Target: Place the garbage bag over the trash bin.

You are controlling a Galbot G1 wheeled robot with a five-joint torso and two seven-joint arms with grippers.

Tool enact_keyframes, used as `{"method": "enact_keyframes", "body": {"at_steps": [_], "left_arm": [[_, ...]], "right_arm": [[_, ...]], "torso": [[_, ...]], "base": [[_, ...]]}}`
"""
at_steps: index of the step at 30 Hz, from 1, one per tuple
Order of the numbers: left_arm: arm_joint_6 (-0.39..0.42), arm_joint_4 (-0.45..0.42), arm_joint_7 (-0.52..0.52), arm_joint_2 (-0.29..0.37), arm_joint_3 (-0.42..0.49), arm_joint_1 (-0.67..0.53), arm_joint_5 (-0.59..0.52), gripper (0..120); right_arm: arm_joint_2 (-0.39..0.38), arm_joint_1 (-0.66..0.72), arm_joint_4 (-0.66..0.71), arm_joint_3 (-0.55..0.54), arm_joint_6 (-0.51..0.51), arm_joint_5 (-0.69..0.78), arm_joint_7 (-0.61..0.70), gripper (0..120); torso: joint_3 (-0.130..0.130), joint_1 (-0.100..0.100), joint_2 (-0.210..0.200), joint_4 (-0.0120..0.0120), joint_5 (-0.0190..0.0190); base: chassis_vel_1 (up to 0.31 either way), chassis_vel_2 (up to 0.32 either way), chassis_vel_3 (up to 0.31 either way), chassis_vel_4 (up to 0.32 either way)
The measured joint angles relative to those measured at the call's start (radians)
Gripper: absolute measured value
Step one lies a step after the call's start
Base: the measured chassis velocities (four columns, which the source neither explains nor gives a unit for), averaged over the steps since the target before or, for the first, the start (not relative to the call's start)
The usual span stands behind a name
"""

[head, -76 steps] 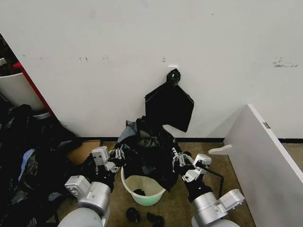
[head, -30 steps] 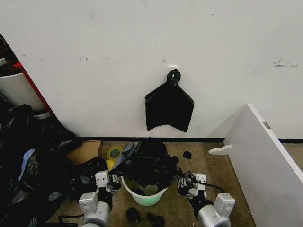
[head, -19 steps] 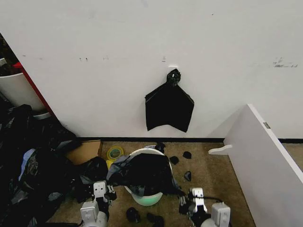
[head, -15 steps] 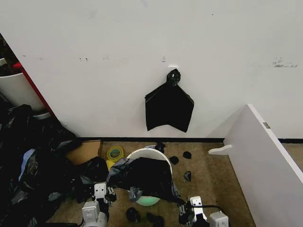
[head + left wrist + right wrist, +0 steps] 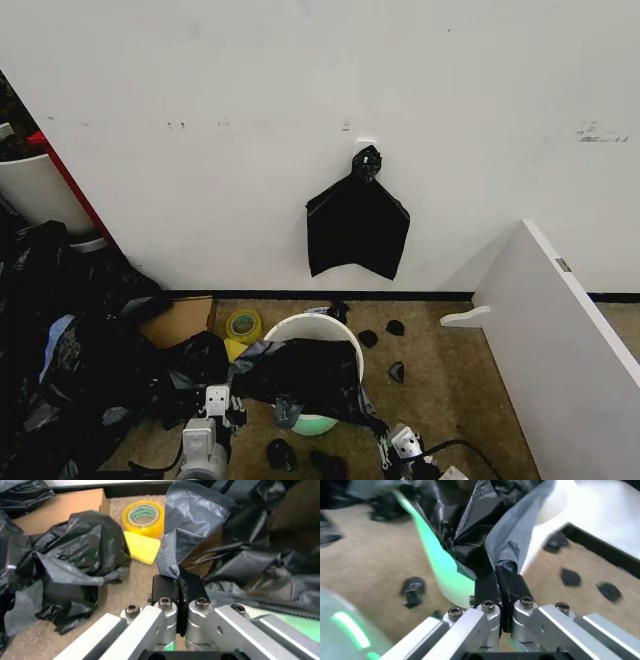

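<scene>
Left gripper (image 5: 177, 588): fingers (image 5: 164, 588) pressed together, pinching a thin fold of the garbage bag (image 5: 240, 555); in the head view this gripper (image 5: 216, 403) sits low at about 7 o'clock of the trash bin (image 5: 318, 325). Right gripper (image 5: 499, 583): fingers (image 5: 515, 587) likewise closed tight on a grey-black edge of the same bag; in the head view the right gripper (image 5: 398, 442) is at about 5 o'clock of the bin, near the frame's lower edge.

Garbage bag (image 5: 300, 375): crumpled, draped across the near part of the bin, stretched between the two grippers. Far rim of the bin is bare, cream-white; the pale green base shows below the bag on the near side. Bin appears upright, mouth facing up; right wrist view shows its green base (image 5: 437, 566) close beside the pinched film.

Bin stands on the carpeted floor (image 5: 440, 350). At 10 o'clock of the bin: yellow tape roll (image 5: 241, 324), with a cardboard piece (image 5: 176, 320) beyond it. Left wrist view: tape roll (image 5: 144, 514) touching a yellow sponge (image 5: 142, 547), a lumpy black bag (image 5: 80, 555) just beside them. At 12 o'clock, on the wall (image 5: 200, 120), hangs a flat black bag bunch (image 5: 357, 228) knotted at its top. At 3 o'clock, a white board (image 5: 560, 330) leaning. At 9 o'clock, a heap of black bags (image 5: 60, 340). Small black scraps (image 5: 396, 328) lie on the floor between bin and board.
</scene>
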Motion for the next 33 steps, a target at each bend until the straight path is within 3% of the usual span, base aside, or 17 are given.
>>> {"method": "enact_keyframes", "body": {"at_steps": [4, 5, 8, 12, 22, 25, 30, 33], "left_arm": [[0.0, -0.004, 0.007, 0.003, -0.009, 0.021, 0.014, 0], [0.002, -0.008, 0.015, 0.01, -0.011, 0.029, 0.021, 0], [0.005, -0.005, 0.025, 0.019, -0.014, 0.027, 0.035, 0], [0.005, 0.011, 0.027, 0.012, -0.016, 0.01, 0.035, 0], [0.018, 0.037, 0.034, 0.001, -0.032, 0.002, 0.03, 0], [0.022, 0.021, 0.046, 0.027, -0.05, 0.018, 0.023, 0], [0.025, 0.017, 0.049, 0.032, -0.046, 0.012, 0.021, 0], [0.028, 0.035, 0.05, 0.024, -0.031, -0.011, 0.021, 0]], "right_arm": [[-0.016, 0.012, -0.025, 0.021, 0.065, 0.011, -0.088, 0], [-0.019, 0.026, -0.07, 0.065, 0.172, 0.035, -0.229, 0], [0.001, 0.076, -0.161, 0.184, 0.332, 0.084, -0.539, 0], [0.024, 0.128, -0.223, 0.229, 0.363, 0.103, -0.624, 0], [0.083, 0.199, -0.355, 0.275, 0.43, 0.01, -0.65, 0], [0.093, 0.189, -0.384, 0.29, 0.502, 0.065, -0.798, 0], [0.085, 0.184, -0.344, 0.315, 0.489, 0.197, -0.991, 0], [0.08, 0.203, -0.336, 0.338, 0.472, 0.199, -1.063, 0]], "torso": [[0.0, 0.0, 0.0, 0.0003, 0.0001], [0.0, 0.0, 0.0, 0.0002, 0.0001], [0.0, 0.0, 0.0, 0.0001, 0.0003], [0.0, 0.0, 0.0, 0.0001, 0.0001], [0.0, 0.0, 0.0, 0.0001, 0.0002], [0.0, 0.0, 0.0, 0.0, 0.0004], [0.0, 0.0, 0.0, 0.0001, 0.0001], [0.0, 0.0, 0.0, 0.0001, -0.0002]], "base": [[0.0, 0.0, 0.0, 0.0], [0.0, 0.0, 0.0, 0.0], [0.0, 0.0, 0.0, 0.0], [0.0, 0.0, 0.0, 0.0], [0.0, 0.0, 0.0, 0.0], [0.0, 0.0, 0.0, 0.0], [0.0, 0.0, 0.0, 0.0], [0.0, 0.0, 0.0, 0.0]]}}
